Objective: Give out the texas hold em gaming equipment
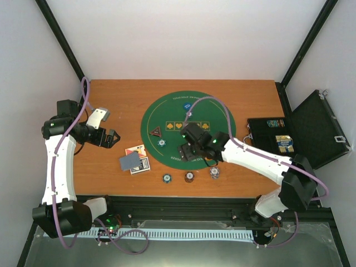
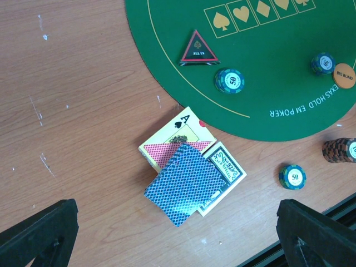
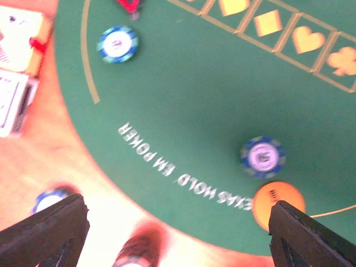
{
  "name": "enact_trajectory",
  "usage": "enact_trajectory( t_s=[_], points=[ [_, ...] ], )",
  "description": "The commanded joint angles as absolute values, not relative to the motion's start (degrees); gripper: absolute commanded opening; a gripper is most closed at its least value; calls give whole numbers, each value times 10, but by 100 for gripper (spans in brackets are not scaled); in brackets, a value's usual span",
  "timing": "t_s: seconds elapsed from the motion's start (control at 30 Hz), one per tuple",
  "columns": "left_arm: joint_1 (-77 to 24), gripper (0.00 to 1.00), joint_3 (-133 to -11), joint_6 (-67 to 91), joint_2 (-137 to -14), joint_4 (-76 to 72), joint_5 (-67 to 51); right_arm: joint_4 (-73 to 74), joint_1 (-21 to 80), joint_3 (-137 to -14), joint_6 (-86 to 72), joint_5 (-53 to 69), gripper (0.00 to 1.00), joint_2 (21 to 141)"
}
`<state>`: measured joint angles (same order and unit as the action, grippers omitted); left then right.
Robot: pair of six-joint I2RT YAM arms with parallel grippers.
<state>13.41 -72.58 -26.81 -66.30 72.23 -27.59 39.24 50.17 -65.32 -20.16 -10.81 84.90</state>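
Hovering right hand (image 3: 178,233), orange disc (image 3: 277,203) below

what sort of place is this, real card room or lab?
Probably a robot lab test cell: a wooden table enclosed by plain white walls, two robot arms mounted at its near edge, a green poker mat and poker chips laid out.
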Motion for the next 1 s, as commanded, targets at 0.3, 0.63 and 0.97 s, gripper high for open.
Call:
enact_trajectory(
  t_s=[0.3,0.63,0.97],
  points=[
    [137,100,-717,-259,-650,711,-278,392,610,-573,-294,-81,86,879],
    [137,100,-719,-260,-648,710,-274,365,617,-552,-295,-57,68,914],
    [137,100,-721,-262,-647,711,-274,355,622,-548,-301,-65,52,923]
  ],
)
